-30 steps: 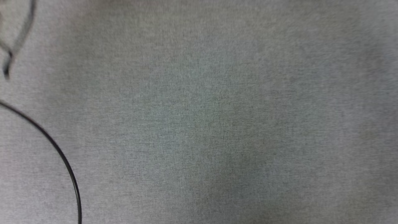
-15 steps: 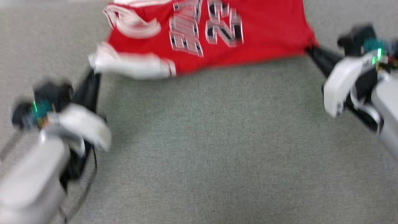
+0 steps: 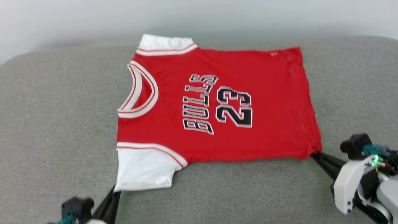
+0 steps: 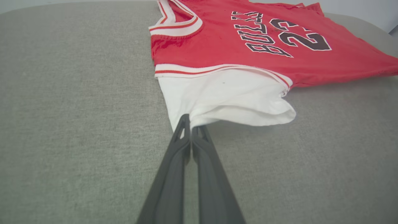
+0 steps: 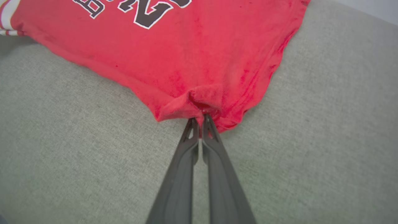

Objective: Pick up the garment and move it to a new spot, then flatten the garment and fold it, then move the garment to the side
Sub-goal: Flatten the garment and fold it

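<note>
Grey woven upholstery, a broad cushion [image 3: 56, 124] with a pale wall [image 3: 199, 15] behind it, carries the garment [image 3: 264, 93], which lies face up across the cushion's middle and reaches almost to its far edge. It looks to be in the flattening stage: the body is spread out, and what remains is to settle the two near corners. The left gripper [image 4: 190, 124], toward the cushion's near left, has its fingers pinched tight on the tip of the near white sleeve [image 4: 224, 96]. The right gripper [image 5: 199, 123], toward the cushion's near right, is clamped just as tightly on the near hem corner [image 5: 202, 96]. To do this well, I'd say both corners want drawing evenly and low, away from each other and slightly toward the cushion's near edge. They should then be laid right down onto the cushion before the fingers let go. The sleeve edge curls up off the cushion, and the hem is puckered into a small bunch at the pinch, so letting go from any height would likely leave both rumpled. The shirt itself is red jersey cloth with white short sleeves and red-and-white striped trim at the collar [image 3: 140, 90]. It bears black, white-edged lettering [image 3: 199, 104] beside a large 23 [image 3: 234, 107]. Faint creases run along the hem side.
</note>
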Tool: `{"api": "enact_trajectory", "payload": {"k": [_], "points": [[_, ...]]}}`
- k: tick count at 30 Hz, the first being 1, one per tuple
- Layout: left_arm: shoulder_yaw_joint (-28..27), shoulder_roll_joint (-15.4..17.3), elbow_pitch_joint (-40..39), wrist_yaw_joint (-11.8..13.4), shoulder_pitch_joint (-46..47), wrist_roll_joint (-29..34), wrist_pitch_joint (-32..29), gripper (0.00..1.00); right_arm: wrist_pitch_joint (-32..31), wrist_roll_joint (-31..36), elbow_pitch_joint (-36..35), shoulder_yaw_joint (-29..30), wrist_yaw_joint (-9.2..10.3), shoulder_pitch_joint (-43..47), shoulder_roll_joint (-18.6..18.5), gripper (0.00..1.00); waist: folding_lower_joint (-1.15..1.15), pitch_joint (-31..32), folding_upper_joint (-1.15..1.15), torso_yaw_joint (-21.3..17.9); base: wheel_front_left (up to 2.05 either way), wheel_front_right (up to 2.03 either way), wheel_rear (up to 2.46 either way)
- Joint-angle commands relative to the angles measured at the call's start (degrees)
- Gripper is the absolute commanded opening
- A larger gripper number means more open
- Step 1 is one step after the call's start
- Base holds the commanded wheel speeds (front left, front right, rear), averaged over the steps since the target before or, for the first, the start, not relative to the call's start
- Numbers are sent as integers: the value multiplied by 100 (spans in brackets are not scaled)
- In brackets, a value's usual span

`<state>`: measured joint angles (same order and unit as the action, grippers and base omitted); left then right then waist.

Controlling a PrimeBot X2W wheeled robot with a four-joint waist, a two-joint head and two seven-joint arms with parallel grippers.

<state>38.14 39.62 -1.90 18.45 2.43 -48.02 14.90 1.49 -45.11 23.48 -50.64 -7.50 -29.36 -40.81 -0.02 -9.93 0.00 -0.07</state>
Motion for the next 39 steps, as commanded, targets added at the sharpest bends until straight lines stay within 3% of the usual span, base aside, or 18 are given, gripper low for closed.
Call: {"api": "enact_trajectory", "payload": {"k": [1, 9, 14, 21, 28, 39], "points": [[-30, 36, -64, 40, -238, -43, 42, 0, -14, -19, -110, 106, 3, 255, -49, 0, 2, 151, 0, -30, 0, 0, 0], [103, 103, -633, 212, -1579, -518, -126, 0, -454, 145, -755, 1066, 3, 2023, -271, 0, 2, 515, 0, -25, 0, 0, 0], [165, 127, -676, 216, -1581, -499, -185, 0, -725, 322, -1029, 1495, 3, 2390, -187, 0, 2, 454, 0, 16, 0, 0, 0], [31, 323, -686, 91, -826, -83, -184, 0, -1011, 568, -1487, 2151, 2, 2407, 1, 0, 2, 266, 0, -11, 0, 0, 0], [-86, 566, -571, -246, 412, 311, -536, 0, -1356, 751, -1976, 2656, 2, 2135, 188, 0, 2, -61, 0, -170, 0, 0, 0], [-151, 377, 467, -908, 2045, 522, -811, 0, -1778, 909, -1893, 2776, 2, 1254, 432, 0, 2, -894, 0, -461, 0, 0, 0]]}}
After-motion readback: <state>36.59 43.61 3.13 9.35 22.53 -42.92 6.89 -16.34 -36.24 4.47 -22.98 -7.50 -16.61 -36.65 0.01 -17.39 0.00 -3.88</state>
